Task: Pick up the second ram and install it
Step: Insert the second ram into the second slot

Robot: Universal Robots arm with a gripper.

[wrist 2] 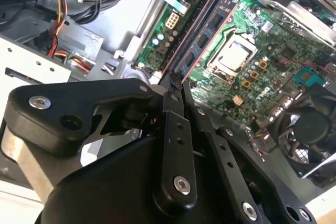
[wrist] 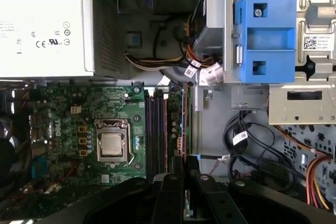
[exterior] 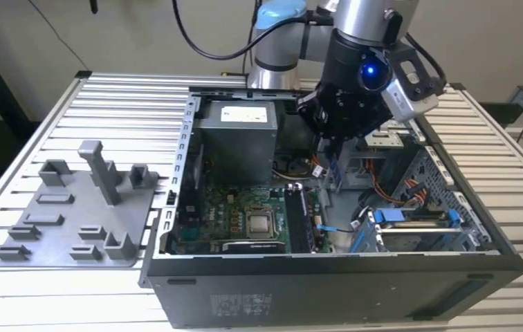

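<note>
The matte black gripper (exterior: 333, 135) hangs inside the open metal computer case (exterior: 335, 283), at 3 o'clock from the grey plastic holder tray (exterior: 59, 228). In the first wrist view its fingers (wrist: 172, 184) are pinched on the second ram (wrist: 186, 205), a thin green sliver seen edge-on. In the second wrist view they meet at a narrow tip above the green motherboard (wrist 2: 273, 40) and its square, shiny socket (wrist 2: 231, 59)

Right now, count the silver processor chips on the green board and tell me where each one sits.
1. The processor sits on the green board, beside the long dark memory slots; I see no other, though one could be hidden.
</note>
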